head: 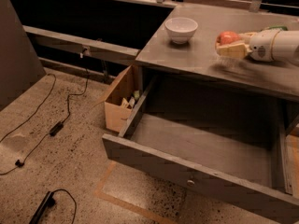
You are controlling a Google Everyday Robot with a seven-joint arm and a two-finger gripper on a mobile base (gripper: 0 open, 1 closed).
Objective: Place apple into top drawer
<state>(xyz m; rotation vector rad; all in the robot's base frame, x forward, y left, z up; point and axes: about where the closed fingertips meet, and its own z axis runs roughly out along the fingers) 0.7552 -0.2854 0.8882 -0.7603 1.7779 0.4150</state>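
On the flat grey table top (196, 59) a round white ceramic bowl (181, 29) stands at about 10 o'clock from the small round red-orange apple (228, 37), near it but not touching. At 2 o'clock from the apple only a thin edge of a green crinkled bag (275, 28) shows above the arm. On the speckled stone floor (60, 181) thin black cables (70, 101) lie at 9 o'clock of the scene, well apart from the furniture.

The thick white cylindrical arm (276, 45) enters from 3 o'clock and lies almost level just above the table top. Its two-finger gripper (231, 42) points towards 9 o'clock. The tan fingers (232, 50) sit on 2 sides of the apple, 1 in front and 1 behind, and they seem clenched on it. I cannot tell whether the apple rests on the table or is a little above it.

The wide shallow grey top drawer (154, 160) is pulled out at 6 o'clock from the apple, and its 1 small round metal knob (190, 182) is on the front panel. Its grey floor shows. A small tan cardboard box (120, 90) stands on the floor just beside the drawer's side at 9 o'clock; it holds a few small pale and green items which I cannot identify.
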